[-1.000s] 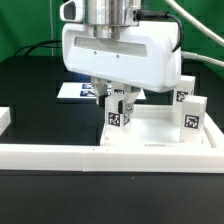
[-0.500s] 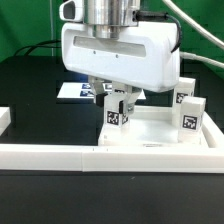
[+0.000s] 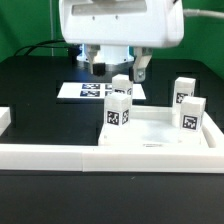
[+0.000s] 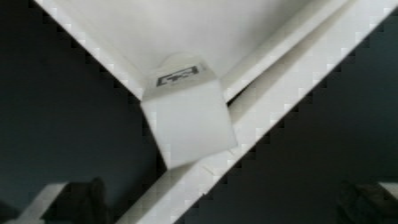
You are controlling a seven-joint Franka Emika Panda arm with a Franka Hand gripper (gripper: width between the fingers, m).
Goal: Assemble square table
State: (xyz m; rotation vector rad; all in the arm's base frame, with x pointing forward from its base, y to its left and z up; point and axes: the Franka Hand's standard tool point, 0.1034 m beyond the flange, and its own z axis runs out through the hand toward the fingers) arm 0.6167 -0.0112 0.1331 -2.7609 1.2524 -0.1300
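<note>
The tool (image 3: 116,67), fingers spread and empty, has just let go and lifted to the upper centre of the frame, leaving a leg (image 3: 119,112) standing on the left corner of the slab (image 3: 155,133), against the wall (image 3: 60,153), so that leg seems placed.

White square slab (image 3: 160,138) with raised rim, lying flat against the border wall, tag on its near edge. Four white tagged legs standing upright: two at the slab's corner on the exterior view's left (image 3: 118,116) (image 3: 121,90), two at the right (image 3: 190,114) (image 3: 183,92), front pair nearer the camera. Seen from the wrist, one leg (image 4: 185,120) rising at the slab's corner (image 4: 178,35), tag visible on its side.
</note>
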